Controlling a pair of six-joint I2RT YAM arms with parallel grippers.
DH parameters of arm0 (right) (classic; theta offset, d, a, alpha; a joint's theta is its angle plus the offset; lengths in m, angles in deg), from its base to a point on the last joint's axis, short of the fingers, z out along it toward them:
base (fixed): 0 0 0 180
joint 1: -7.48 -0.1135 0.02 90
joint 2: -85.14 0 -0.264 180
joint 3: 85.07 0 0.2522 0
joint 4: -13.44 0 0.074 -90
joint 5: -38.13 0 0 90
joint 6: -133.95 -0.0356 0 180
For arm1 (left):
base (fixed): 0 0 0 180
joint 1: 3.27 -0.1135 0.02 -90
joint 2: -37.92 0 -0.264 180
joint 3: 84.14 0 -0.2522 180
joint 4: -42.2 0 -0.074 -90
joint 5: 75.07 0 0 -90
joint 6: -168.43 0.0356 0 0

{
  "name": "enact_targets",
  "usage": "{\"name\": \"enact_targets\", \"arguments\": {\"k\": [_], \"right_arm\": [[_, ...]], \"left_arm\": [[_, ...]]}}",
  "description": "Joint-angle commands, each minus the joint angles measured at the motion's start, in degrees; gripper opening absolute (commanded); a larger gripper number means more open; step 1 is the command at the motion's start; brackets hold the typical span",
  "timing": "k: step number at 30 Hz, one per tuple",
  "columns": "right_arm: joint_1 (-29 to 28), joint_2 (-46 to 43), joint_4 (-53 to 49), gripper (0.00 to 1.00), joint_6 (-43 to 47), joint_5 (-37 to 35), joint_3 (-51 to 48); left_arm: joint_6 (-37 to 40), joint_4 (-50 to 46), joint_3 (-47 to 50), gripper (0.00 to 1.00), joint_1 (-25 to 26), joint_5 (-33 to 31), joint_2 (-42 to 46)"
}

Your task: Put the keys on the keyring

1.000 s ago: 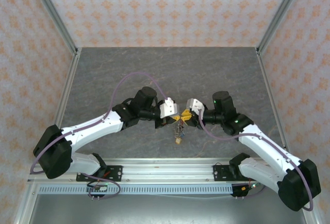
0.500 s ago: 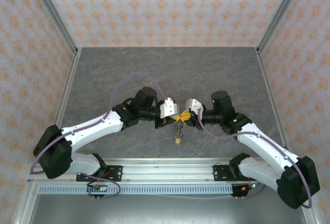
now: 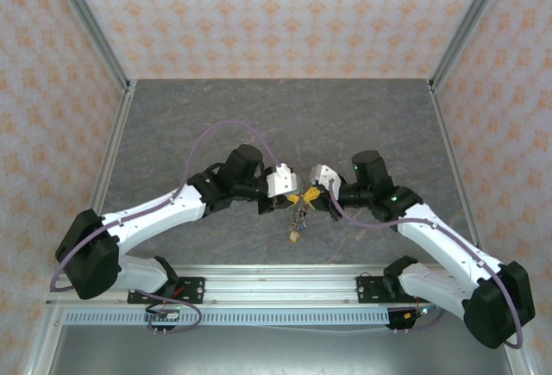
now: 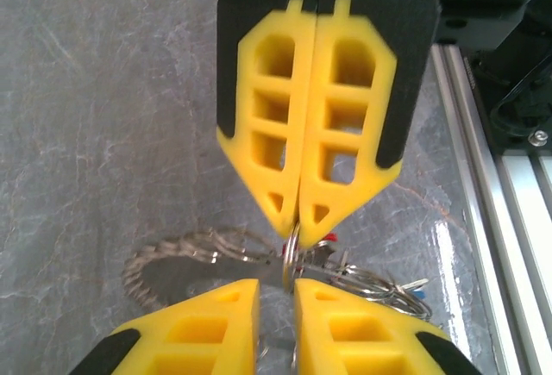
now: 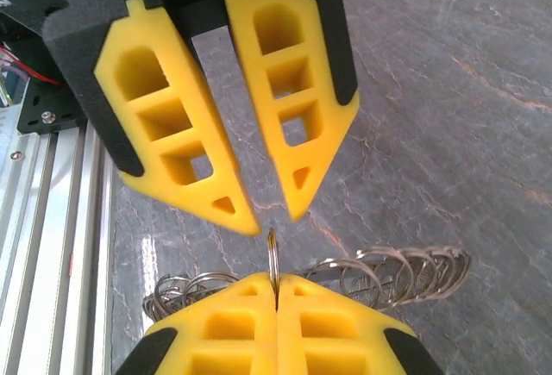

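Observation:
The keyring is a grey coil-rimmed metal ring held above the table between both grippers; its coils also show in the right wrist view. My right gripper is shut on a thin ring loop standing edge-on at its tips. My left gripper faces it with jaws slightly apart, the loop passing between them untouched. Small keys hang below: a red head, a blue one, and a dangling bunch. From above, the left gripper and the right gripper meet tip to tip.
The grey marbled table stretches behind the grippers. An aluminium rail runs along the near edge, seen also in the right wrist view. Patterned walls enclose the sides and back.
The right jaws have closed fully on the thin ring loop. The left jaws have parted slightly, letting go of it. The hanging keys shifted a little to the left.

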Motion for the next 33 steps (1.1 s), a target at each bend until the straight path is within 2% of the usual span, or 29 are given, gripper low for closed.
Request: {"name": "enact_targets", "arguments": {"k": [1, 11, 17, 20, 23, 26, 28, 30, 33], "right_arm": [[-1.0, -1.4, -6.4, 0.0, 2.6, -3.3, 4.9], [-4.0, 1.0, -16.0, 0.0, 3.0, -9.9, 12.1], [-4.8, 2.2, -16.8, 0.0, 3.6, -9.6, 13.8], [-5.0, 2.6, -16.5, 0.0, 4.0, -9.5, 14.2], [-5.1, 2.2, -15.4, 0.0, 4.0, -8.1, 14.2], [-5.0, 0.8, -12.7, 0.05, 3.1, -7.9, 12.2], [-4.7, -0.4, -11.0, 0.13, 2.9, -7.9, 10.0], [-3.2, -0.9, -11.5, 0.23, 4.2, -3.5, 8.5], [-1.3, -0.9, -7.8, 0.24, 1.9, -0.5, 5.8]], "left_arm": [[1.8, -3.4, -2.9, 0.18, 0.2, -1.5, -1.2], [-2.3, 4.3, -2.2, 0.22, 0.3, 3.3, -2.2], [-2.6, 4.9, -2.4, 0.22, 0.3, 5.4, -2.8], [-2.5, 4.7, -2.6, 0.13, 0.4, 5.3, -3.0], [-2.3, 4.8, -2.4, 0.0, 0.3, 4.9, -3.0], [-3.2, 7.0, -1.1, 0.0, 0.4, 4.6, -2.3], [-3.8, 8.3, -0.3, 0.0, 0.4, 4.5, -1.7], [-4.5, 9.9, 0.4, 0.0, 0.4, 4.9, -1.3], [-5.1, 11.7, 1.2, 0.0, 0.3, 6.7, -0.6]]}}
